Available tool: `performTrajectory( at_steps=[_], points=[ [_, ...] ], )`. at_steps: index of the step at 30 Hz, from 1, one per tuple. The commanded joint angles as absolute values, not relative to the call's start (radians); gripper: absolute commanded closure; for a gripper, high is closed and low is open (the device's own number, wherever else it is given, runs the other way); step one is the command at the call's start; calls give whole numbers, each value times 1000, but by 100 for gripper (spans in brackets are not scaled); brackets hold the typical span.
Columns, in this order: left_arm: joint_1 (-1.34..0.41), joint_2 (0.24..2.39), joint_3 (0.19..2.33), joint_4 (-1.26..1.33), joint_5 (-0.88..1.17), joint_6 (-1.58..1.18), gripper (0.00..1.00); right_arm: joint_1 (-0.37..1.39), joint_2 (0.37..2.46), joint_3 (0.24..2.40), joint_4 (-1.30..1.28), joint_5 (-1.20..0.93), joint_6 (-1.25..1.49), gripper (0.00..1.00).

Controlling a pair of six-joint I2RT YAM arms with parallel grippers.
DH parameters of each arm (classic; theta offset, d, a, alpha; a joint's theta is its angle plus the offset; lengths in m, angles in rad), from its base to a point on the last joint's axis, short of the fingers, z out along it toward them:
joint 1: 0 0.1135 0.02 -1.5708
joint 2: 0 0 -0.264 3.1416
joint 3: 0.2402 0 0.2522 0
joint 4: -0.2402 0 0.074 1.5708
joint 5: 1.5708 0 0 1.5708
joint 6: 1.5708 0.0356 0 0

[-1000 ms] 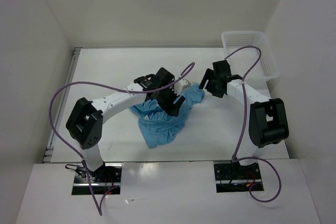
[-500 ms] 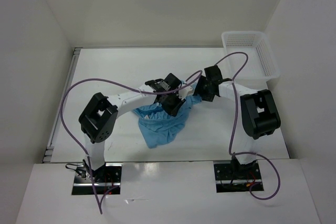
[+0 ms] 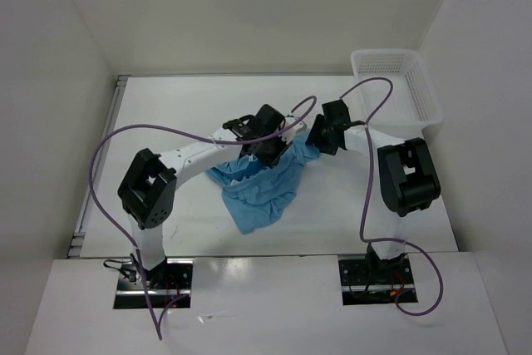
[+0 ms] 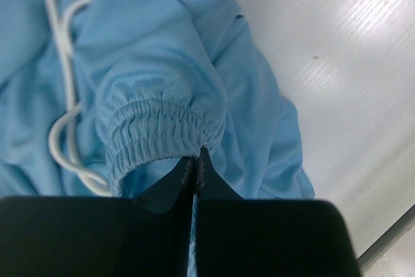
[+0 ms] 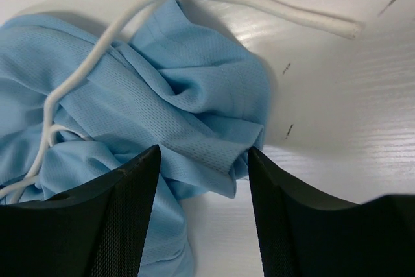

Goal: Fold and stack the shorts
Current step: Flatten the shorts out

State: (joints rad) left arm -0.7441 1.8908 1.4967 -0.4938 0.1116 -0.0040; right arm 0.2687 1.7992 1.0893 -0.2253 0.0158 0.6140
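Observation:
The light blue shorts lie crumpled at the table's middle. My left gripper sits over their upper part. In the left wrist view its jaws are shut, pinching the edge of the gathered elastic waistband, with the white drawstring looping to the left. My right gripper is at the shorts' upper right corner. In the right wrist view it stands open, its fingers either side of a folded edge of the shorts lying on the table. The drawstring trails beyond.
A white mesh basket stands at the back right corner, just behind the right arm. Purple cables arch over both arms. White walls close in the table on the left, back and right.
The left gripper has closed onto the waistband. The right gripper has moved left up to the shorts' corner and its jaws have narrowed somewhat.

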Motion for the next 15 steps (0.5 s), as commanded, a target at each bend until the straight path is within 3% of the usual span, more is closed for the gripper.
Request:
performTrajectory(
  at_steps=[1,3,5,7,8,9,15],
  points=[
    [-724,1795,1493,-479,60,0,100,276,1816,1167,-152,44,624,38],
    [-724,1779,1483,-488,49,0,100,276,1830,1207,-152,44,624,38],
    [-724,1757,1474,-488,26,0,100,276,1842,1236,-152,44,624,49],
    [-724,1735,1474,-497,15,0,100,276,1853,1250,-152,69,624,64],
    [-724,1735,1465,-497,-20,0,100,276,1862,1259,-162,81,624,91],
    [-724,1720,1465,-497,-34,0,100,276,1862,1259,-163,90,624,100],
    [-634,1614,1499,-540,-161,0,100,276,1706,1249,-150,156,575,100]
  ],
)
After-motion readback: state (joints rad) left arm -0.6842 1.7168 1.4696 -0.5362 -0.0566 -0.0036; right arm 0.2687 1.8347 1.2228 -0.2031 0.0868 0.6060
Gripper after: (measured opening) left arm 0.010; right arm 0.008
